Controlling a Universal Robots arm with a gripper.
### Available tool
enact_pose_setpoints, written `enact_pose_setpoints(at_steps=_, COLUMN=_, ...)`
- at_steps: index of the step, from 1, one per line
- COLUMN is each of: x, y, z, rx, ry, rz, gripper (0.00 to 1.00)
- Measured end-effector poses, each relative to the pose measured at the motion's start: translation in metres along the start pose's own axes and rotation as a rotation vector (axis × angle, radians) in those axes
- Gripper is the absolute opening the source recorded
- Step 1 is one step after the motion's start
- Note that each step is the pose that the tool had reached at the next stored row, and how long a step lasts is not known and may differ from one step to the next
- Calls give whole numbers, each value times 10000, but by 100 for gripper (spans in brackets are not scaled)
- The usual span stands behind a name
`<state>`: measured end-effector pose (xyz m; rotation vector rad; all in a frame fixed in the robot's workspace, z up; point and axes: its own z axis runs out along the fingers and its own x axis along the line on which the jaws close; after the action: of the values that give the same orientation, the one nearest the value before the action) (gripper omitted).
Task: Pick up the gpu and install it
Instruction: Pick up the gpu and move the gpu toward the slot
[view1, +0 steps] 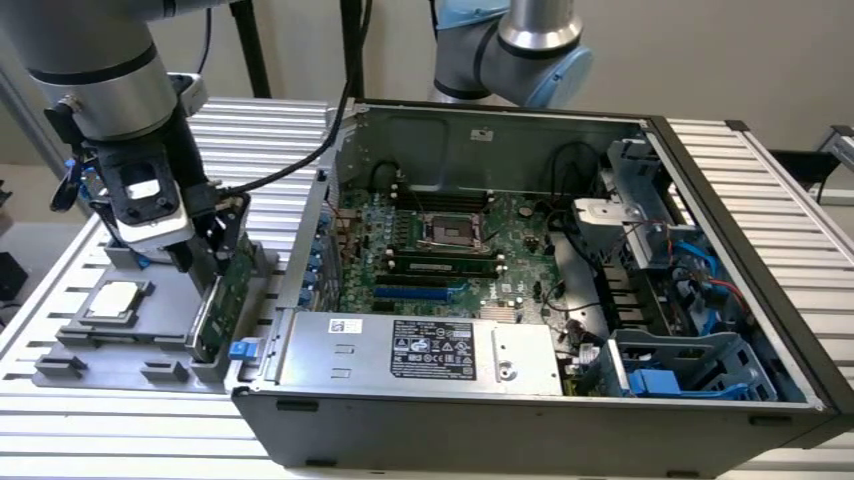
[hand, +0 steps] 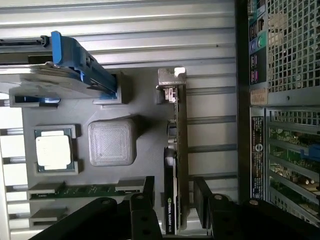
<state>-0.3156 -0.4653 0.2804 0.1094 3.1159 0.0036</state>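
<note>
Ribbed aluminium slats make the table (view1: 761, 170), and on it, at the lower left of the exterior view, lies a grey plastic fixture tray (view1: 80, 350) with moulded pockets. The gpu (view1: 211, 315), a thin rectangular card with a green circuit board on one face and a black cooler on the other, stands on its long edge in a slot of this tray, just beside the big black metal computer case (view1: 534, 430). The black two-finger gripper (view1: 214, 265) of the arm is down over the card. In the wrist view the gripper (hand: 175, 180) has one finger (hand: 149, 200) on each side of the gpu (hand: 179, 140), the jaws apart, with a narrow gap on both sides. This view also gives the folded silver bracket (hand: 172, 80) at the card's far end, a silver hard drive with blue rails (hand: 50, 80), a ribbed grey square block (hand: 112, 142) and a green memory stick (hand: 85, 190). The small square silver CPU chip (view1: 114, 300) sits flat in its pocket. The exterior view looks into the open case: a green motherboard (view1: 454, 235) and a silver box-shaped power supply (view1: 414, 345).
</note>
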Motion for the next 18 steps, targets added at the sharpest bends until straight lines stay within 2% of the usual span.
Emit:
enact_pose_setpoints(at_steps=1, x=0, y=-1, z=18, rx=0, ry=1, rz=0, gripper=49)
enact_pose_setpoints(at_steps=2, x=1, y=-2, z=36, rx=0, ry=0, rz=1, gripper=49)
enact_pose_setpoints(at_steps=3, x=1, y=-3, z=54, rx=-1, ry=-4, rz=6, gripper=56)
enact_pose_setpoints(at_steps=5, x=1, y=-3, z=90, rx=-1, ry=-26, rz=28, gripper=56)
enact_pose_setpoints(at_steps=8, x=2, y=-3, z=129, rx=-5, ry=-99, rz=85, gripper=56)
enact_pose_setpoints(at_steps=13, x=26, y=-4, z=186, rx=-15, ry=-273, rz=199, gripper=56)
enact_pose_setpoints(at_steps=15, x=47, y=-5, z=221, rx=-18, ry=-317, rz=221, gripper=56)
enact_pose_setpoints(at_steps=18, x=54, y=-5, z=273, rx=-20, ry=-350, rz=236, gripper=56)
